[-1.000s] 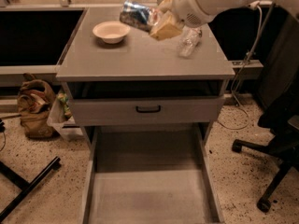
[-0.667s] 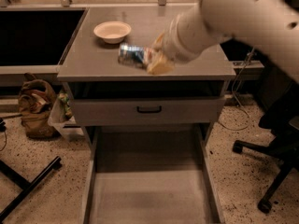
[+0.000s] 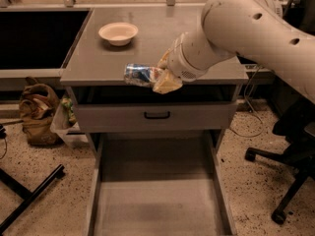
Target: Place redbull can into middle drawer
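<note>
The redbull can (image 3: 139,74) is a slim silver-and-blue can lying sideways in my gripper (image 3: 160,76). The gripper is shut on the can's right end and holds it in the air at the front edge of the cabinet top. My big white arm (image 3: 246,28) comes in from the upper right. The middle drawer (image 3: 157,195) is pulled far out below, a wide grey tray with a bare flat floor and thin side walls. The can hangs above the drawer's back part, well above its floor.
A cream bowl (image 3: 118,33) sits on the grey cabinet top (image 3: 98,58). A grey drawer front with a black handle (image 3: 157,115) lies under the top. A brown bag (image 3: 35,112) is at the left, an office chair base (image 3: 285,181) at the right.
The arm has moved mostly down, carrying the can lower near the front edge of the cabinet top. The clear bottle on the top is now hidden behind the arm.
</note>
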`<act>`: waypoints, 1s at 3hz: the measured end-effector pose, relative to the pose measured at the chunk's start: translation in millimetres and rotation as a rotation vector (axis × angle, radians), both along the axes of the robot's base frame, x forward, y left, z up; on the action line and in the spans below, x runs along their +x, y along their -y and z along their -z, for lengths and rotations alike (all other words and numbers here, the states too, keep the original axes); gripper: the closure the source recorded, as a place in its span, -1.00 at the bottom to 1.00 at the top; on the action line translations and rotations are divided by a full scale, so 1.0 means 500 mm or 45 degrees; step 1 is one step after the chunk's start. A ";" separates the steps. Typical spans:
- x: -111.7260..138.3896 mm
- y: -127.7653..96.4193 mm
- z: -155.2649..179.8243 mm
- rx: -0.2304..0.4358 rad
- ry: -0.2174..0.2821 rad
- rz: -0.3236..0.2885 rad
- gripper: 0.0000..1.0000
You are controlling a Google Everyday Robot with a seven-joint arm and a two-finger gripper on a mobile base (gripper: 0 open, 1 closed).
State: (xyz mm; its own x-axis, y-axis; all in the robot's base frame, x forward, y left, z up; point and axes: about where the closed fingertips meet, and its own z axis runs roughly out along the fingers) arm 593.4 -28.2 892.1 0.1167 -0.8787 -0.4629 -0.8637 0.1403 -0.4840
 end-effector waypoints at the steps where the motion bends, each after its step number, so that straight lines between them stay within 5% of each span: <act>1: -0.023 0.021 0.030 -0.003 -0.050 0.056 1.00; 3: -0.119 -0.009 0.215 0.181 -0.231 0.041 1.00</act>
